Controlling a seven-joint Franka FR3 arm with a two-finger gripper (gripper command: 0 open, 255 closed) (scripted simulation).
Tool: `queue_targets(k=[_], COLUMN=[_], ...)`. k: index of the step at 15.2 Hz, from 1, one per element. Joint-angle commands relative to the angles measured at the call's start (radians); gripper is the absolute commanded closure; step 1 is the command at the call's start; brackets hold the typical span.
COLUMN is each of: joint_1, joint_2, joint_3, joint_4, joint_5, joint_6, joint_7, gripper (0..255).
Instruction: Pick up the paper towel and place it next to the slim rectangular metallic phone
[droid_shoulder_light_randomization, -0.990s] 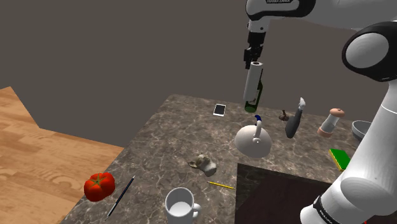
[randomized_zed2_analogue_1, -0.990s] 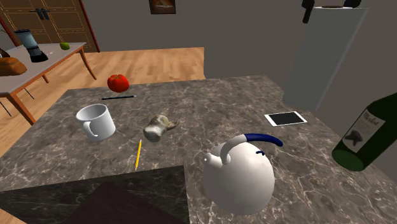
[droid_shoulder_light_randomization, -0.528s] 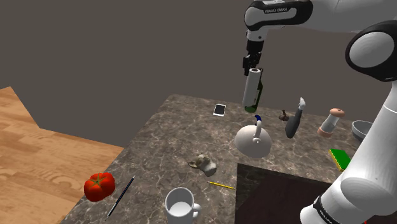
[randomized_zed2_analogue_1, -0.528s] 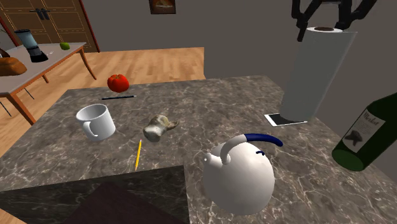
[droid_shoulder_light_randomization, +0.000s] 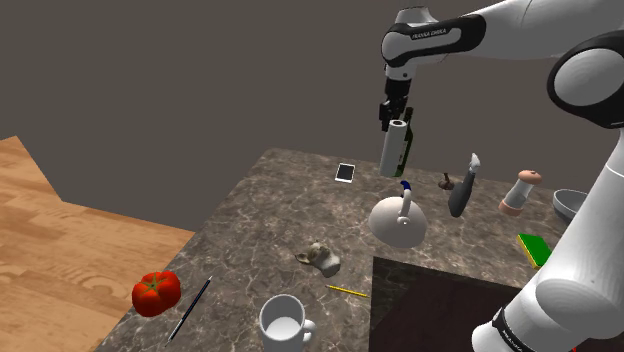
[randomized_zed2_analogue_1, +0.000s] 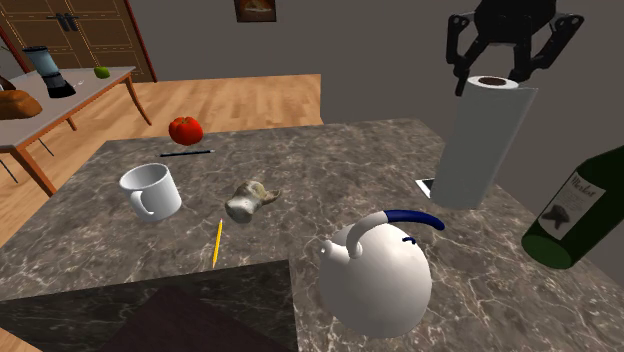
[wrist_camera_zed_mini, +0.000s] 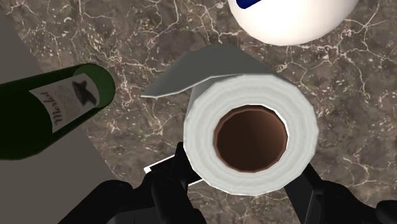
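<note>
The pincer (randomized_zed2_analogue_1: 503, 78) stands wide, its black fingers (wrist_camera_zed_mini: 175, 184) clasping the top rim of the paper towel (randomized_zed2_analogue_1: 480, 145), a smooth white cylinder with a brown hollow core and one loose flap. It hangs slightly tilted over the dark veined stone worktop (droid_shoulder_light_randomization: 262, 225), its lower end just beside the slim flat phone (droid_shoulder_light_randomization: 345, 172), near a green glass bottle (wrist_camera_zed_mini: 51, 118). The white arm (droid_shoulder_light_randomization: 520, 25) reaches across, hand pointing down

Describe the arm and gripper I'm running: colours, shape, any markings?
Glossy white arm with rounded links and dark joints; a dark band near the wrist carries small white lettering, unreadable. The gripper is all black, with two angular fingers.
</note>
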Motion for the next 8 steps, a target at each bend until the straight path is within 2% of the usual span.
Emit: queue_targets(k=[1,8], joint_1=[-0.001,-0.001], joint_2=[0.006,0.017], joint_3=[0.000,0.000], joint_4=[-0.019,-0.099], joint_5=[0.002,0.004], joint_6=[0.025,0.116], joint_7=[-0.001,-0.001], gripper=[255,255])
